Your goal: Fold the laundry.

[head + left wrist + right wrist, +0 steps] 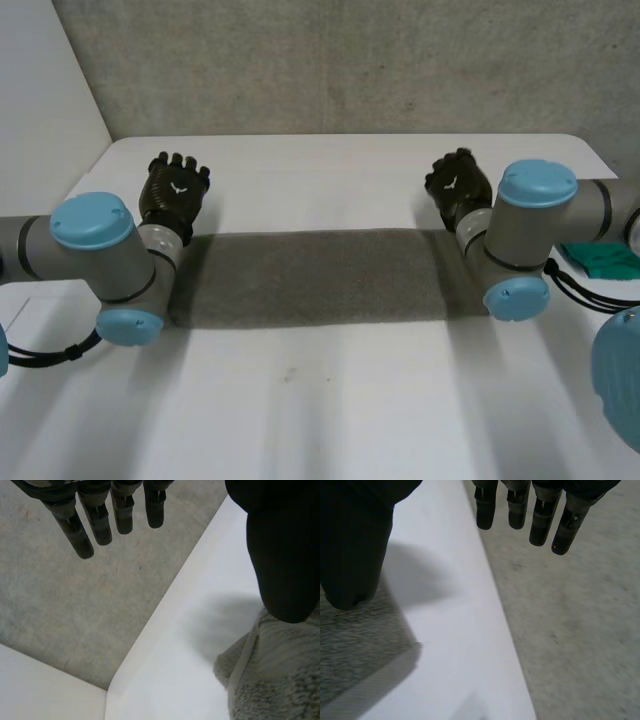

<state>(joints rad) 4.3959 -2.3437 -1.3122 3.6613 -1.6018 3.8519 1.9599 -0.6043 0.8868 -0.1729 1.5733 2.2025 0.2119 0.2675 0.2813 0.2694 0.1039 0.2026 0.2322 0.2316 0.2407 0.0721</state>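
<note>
A grey fuzzy towel (315,277) lies folded into a long band across the middle of the white table (330,170). My left hand (172,192) hovers just beyond the band's left far corner, open, holding nothing. In the left wrist view its straight fingers (100,515) hang above the table's far edge, and the thumb (282,555) is over the towel's corner (275,675). My right hand (458,186) is at the right far corner, open too. In the right wrist view the thumb (355,545) hangs above the towel's end (360,645), clear of the fingers (540,510).
A teal folded cloth (603,261) lies at the table's right edge behind my right arm. A concrete wall (330,60) rises behind the table's far edge. The front half of the table is bare white surface.
</note>
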